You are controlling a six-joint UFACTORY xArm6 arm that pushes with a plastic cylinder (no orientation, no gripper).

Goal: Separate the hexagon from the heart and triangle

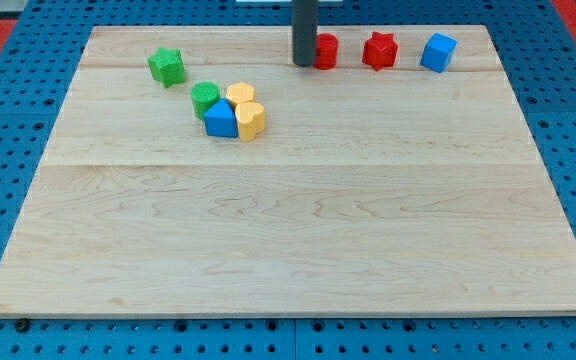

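Beside the dark tip (303,64) sit red blocks (326,50), a blue cube (438,52), a green star (167,66), a yellow hexagon (240,96), on a pale wooden board (288,230).

Single camera, raised, angled down at whole wooden board (288,220), moderately close

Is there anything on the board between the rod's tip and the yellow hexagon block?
No. In the camera view, only bare wood lies between my tip and the yellow hexagon block.

My tip (303,63) just beside a red block (325,50), well apart from the yellow hexagon (240,95).
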